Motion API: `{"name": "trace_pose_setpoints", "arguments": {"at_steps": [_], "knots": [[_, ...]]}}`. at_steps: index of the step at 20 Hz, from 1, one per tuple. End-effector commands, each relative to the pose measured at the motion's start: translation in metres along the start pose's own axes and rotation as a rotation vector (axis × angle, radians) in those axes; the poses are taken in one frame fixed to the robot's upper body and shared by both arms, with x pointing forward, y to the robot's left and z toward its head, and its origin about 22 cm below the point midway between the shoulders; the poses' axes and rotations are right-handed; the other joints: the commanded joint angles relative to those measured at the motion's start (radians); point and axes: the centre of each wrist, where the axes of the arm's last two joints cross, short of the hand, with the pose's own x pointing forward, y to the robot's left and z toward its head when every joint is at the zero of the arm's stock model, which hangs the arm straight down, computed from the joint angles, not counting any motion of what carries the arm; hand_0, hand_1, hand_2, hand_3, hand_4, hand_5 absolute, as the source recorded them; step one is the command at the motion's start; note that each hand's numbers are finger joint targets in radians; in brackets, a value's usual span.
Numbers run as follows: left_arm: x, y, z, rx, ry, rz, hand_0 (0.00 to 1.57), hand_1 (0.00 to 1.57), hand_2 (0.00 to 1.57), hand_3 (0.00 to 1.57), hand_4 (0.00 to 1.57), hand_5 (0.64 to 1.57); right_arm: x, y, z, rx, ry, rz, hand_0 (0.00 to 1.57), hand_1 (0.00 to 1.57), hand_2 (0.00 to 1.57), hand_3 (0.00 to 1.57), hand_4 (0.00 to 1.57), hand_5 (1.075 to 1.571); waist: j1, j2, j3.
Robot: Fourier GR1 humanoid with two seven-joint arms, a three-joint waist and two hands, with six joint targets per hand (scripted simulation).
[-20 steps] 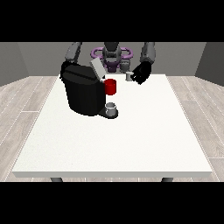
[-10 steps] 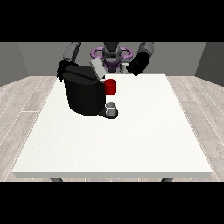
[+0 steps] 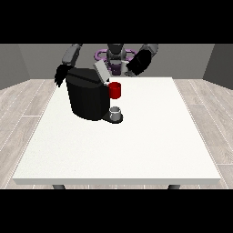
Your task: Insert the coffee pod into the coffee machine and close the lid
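Black coffee machine (image 3: 87,98) on the white worktop (image 3: 136,145), towards the far edge and at the view's left half; body squat and upright, front turned towards the view's right; grey lid (image 3: 102,72) raised, tilted up and back, long edge running from the machine's top towards the robot; a red thing at the machine (image 3: 115,90) just beside the body's upper front, under the lid's hinge end; lower down, a small grey cup-shaped thing (image 3: 116,112) standing on the machine's base, upright, open end up as far as can be told; that grey thing is not the pod; pod itself the whitish thing at the fingers of the hand at the view's right, but no axis or heading to give for it.

Hand at the view's right (image 3: 139,63) held up above the worktop's far edge, near the lid but apart from it, dark fingers bunched downward; whether curled on the pod or only against it, cannot tell.

Hand at the view's left (image 3: 60,75) low beside the machine's back corner, close against it; contact not clear, and finger state not to be told either.
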Motion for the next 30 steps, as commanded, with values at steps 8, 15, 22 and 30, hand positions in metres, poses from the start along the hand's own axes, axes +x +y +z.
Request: {"name": "trace_pose_setpoints", "arguments": {"at_steps": [8,15,22,30], "knots": [[0.03,0.059,-0.01,0.157,-0.021,0.042,1.47,1.47,1.47,1.36,0.64,1.571,0.018,0.011,-0.024,0.161,-0.154,-0.028,0.0,0.0,0.0,0.0,0.07,1.571,-0.061,0.172,0.0003],[0.054,0.088,-0.012,0.249,-0.045,0.044,1.51,1.51,1.5,1.43,0.6,1.571,0.022,0.02,-0.034,0.181,-0.205,-0.012,0.0,0.0,0.0,0.0,0.27,1.571,-0.086,0.233,0.0004],[0.042,0.118,-0.005,0.261,-0.03,0.065,1.47,1.47,1.49,1.39,0.63,1.571,0.06,0.041,-0.062,0.199,-0.212,-0.02,0.0,0.0,0.0,0.0,0.26,1.571,-0.115,0.265,-0.0004],[0.059,0.119,-0.009,0.25,-0.033,-0.017,1.48,1.48,1.5,1.4,0.7,1.571,0.04,0.04,-0.057,0.185,-0.199,-0.005,0.0,0.0,0.0,0.0,0.25,1.571,-0.117,0.278,0.0004]]}}
